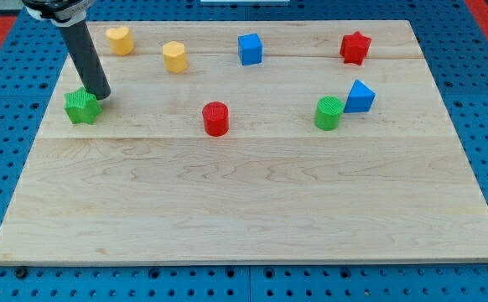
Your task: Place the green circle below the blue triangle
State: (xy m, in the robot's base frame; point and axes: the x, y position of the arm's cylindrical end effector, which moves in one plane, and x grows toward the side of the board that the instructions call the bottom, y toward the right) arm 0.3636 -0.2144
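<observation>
The green circle (329, 113) stands on the wooden board (252, 210) at the view's right, touching the lower left side of the blue triangle (360, 97). My tip (100, 95) is far off at the view's left, right against the upper right of a green star (82, 106). The dark rod rises from there up to the view's top left corner.
A red cylinder (215, 118) stands mid-board. A yellow heart (120, 39), a yellow hexagon (174, 56), a blue cube (250, 49) and a red star (355, 48) line the view's top. Blue perforated table surrounds the board.
</observation>
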